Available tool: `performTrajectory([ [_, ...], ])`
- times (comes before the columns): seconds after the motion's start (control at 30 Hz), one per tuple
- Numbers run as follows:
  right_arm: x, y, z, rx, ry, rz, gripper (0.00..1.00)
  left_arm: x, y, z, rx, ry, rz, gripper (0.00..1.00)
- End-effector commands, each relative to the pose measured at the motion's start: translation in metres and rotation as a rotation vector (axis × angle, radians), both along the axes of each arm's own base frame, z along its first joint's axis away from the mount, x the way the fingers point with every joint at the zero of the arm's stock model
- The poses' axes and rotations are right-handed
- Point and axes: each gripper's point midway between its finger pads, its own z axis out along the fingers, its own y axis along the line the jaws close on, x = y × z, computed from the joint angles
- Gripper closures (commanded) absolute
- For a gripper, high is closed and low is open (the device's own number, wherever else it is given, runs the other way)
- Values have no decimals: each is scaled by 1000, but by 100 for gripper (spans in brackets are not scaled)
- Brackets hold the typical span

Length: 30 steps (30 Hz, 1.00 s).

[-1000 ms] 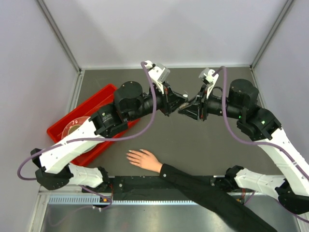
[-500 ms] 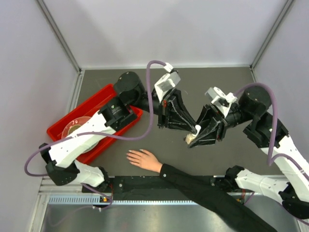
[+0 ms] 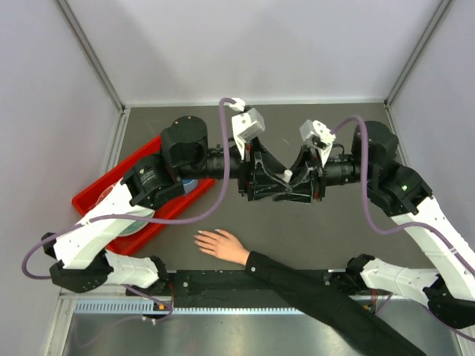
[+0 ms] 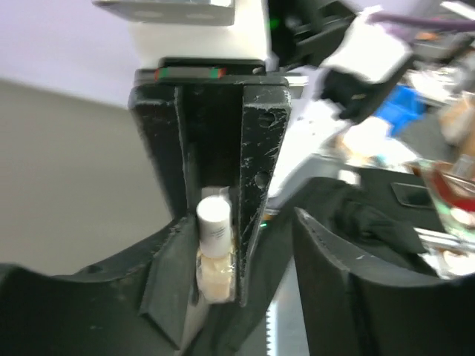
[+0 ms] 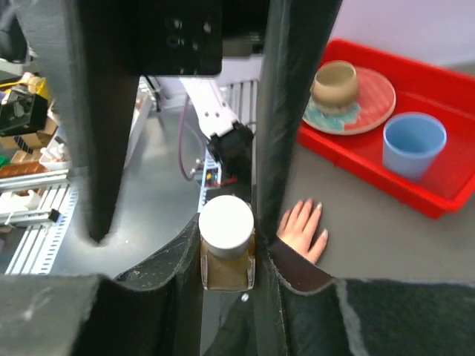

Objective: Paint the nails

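Note:
A small polish bottle (image 5: pixel 226 263) with a white cap (image 3: pixel 286 176) sits upright between the fingers of my right gripper (image 5: pixel 226 252), which is shut on it. My left gripper (image 4: pixel 241 226) faces it head-on and stands open, its fingers straddling the bottle (image 4: pixel 211 259) and the right gripper's fingers. One left finger (image 4: pixel 174 278) lies against the bottle's side; the other is apart. Both grippers (image 3: pixel 282 179) meet above mid-table. The flesh-toned hand (image 3: pixel 219 243) lies flat with spread fingers, below and left of them. Its pale nails (image 5: pixel 319 208) show in the right wrist view.
A red tray (image 3: pixel 96 196) at the left holds a plate (image 5: pixel 371 104) with a small bowl (image 5: pixel 334 85) and a blue cup (image 5: pixel 414 144). The hand's black sleeve (image 3: pixel 312 285) runs to the near right edge. The left arm's forearm hangs over the tray.
My left gripper has opened from shut. Both arms dipped toward the near side half a second ago, then came back level, tip to tip, with the bottle still in the right gripper.

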Motion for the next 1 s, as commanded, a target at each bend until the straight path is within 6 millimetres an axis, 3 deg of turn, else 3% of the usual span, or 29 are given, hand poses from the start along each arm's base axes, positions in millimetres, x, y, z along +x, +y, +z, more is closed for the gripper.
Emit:
performTrajectory([
  [0.0,3,-7,3,-29,-66,-70,100,51,26,22,-94,-67,328,40],
  [0.07,14,-9,0,-50,-93,-122,100,58,35,25,-117,-17,405,47],
  [0.2,22,-11,-5,-77,-91,-179,100,67,44,23,-179,46,541,48],
  [0.23,23,-11,-6,-81,-88,-183,100,68,41,11,-170,60,552,48],
  [0.4,28,-11,-9,-100,-81,-198,100,55,20,9,-153,42,473,51],
  [0.6,29,-11,-11,-100,-79,-201,100,45,7,5,-134,10,435,46],
  [0.97,30,-9,-8,-93,-67,-207,100,36,-11,-18,-28,-42,450,54],
])
